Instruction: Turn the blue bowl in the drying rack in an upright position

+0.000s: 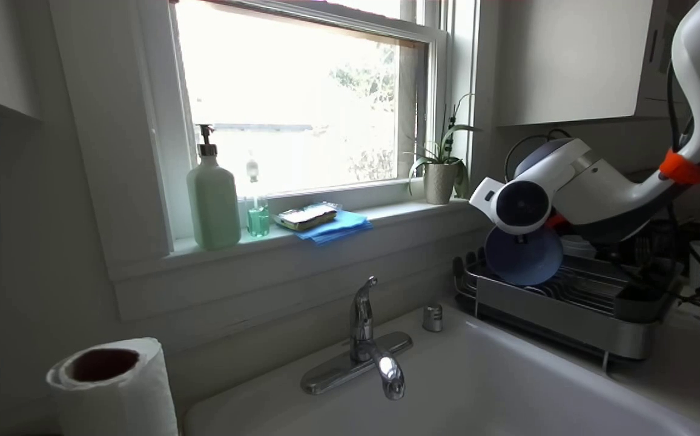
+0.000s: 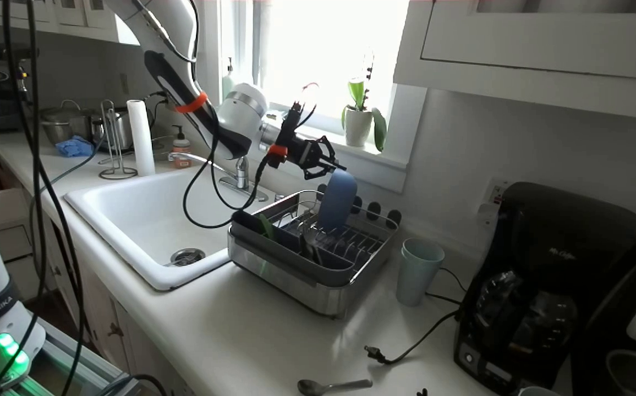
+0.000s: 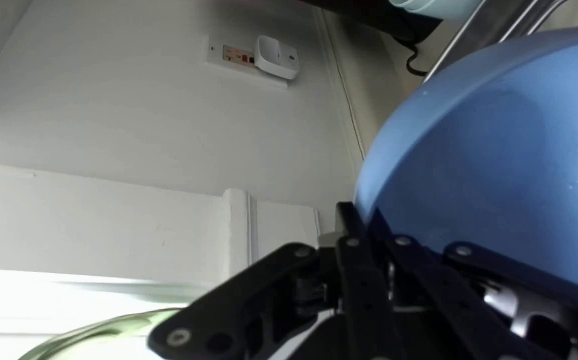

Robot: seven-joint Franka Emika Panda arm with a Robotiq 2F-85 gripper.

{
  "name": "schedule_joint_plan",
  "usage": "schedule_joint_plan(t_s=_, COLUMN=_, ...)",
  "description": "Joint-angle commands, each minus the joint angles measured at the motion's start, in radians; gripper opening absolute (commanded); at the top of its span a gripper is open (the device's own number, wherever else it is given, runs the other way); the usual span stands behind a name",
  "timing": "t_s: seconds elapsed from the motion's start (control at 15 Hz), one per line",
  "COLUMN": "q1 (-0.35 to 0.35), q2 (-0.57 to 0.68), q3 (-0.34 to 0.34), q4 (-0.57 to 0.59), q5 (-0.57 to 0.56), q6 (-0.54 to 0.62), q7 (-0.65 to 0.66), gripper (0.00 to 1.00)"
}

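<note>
The blue bowl (image 2: 337,201) stood tilted up on its edge over the far half of the drying rack (image 2: 296,286); whether its lower edge touched the wires could not be told. The pincer (image 3: 364,216) was clamped on the bowl's rim, and the wrist view showed the smooth hollow side to the right. On the rack's near side, a dark grey caddy (image 2: 318,273) held several utensils (image 2: 310,242). The white sink (image 2: 122,250) lay to the left, a chrome faucet (image 1: 362,327) at its far edge. To the right on the table (image 2: 230,330) stood nested pale cups (image 2: 416,275), then a black coffee maker (image 2: 560,236), a spoon (image 2: 332,387) lying nearer. Beyond, a potted plant (image 1: 439,181) stood on the windowsill (image 1: 395,211).
</note>
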Motion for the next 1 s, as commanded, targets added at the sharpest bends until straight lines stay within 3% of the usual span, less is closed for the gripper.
schedule_joint_plan(t_s=0.0, q1=-0.012, q2=-0.052, q3=0.023, q4=-0.071, q5=-0.125, q6=-0.003, q7=0.0, gripper=0.01)
schedule_joint_plan(t_s=0.4, q1=-0.01, q2=-0.053, q3=0.043, q4=-0.115, q5=-0.219, q6=-0.032, q7=-0.025, gripper=0.01)
schedule_joint_plan(t_s=0.93, q1=0.011, q2=-0.024, q3=0.08, q4=-0.121, q5=-0.086, q6=-0.252, q7=-0.087, gripper=0.01)
